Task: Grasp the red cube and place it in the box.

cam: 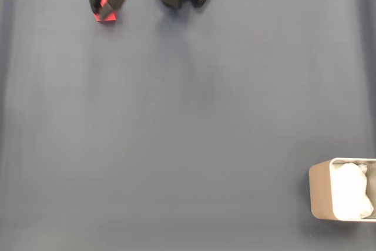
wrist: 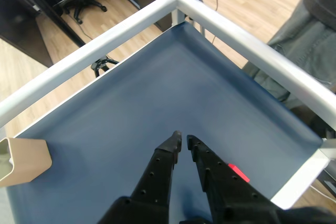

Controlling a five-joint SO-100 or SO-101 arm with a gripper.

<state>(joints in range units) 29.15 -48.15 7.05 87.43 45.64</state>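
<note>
In the fixed view my gripper (cam: pixel 101 9) stands at the far left of the blue table (cam: pixel 188 121), fingers just beside the one cube (cam: pixel 106 14), which rests on the table; the one box (cam: pixel 321 191), holding white paper, sits well apart at the near right edge. The wrist view shows what that view cannot: my fingertips (wrist: pixel 177 141) nearly together, only a sliver of the cube (wrist: pixel 238 173) right of them, not clamped, the box (wrist: pixel 25 159) at the left edge, a metal rail (wrist: pixel 105 43), and wooden floor beyond. The cube's edges lie slightly askew; no long axis.
</note>
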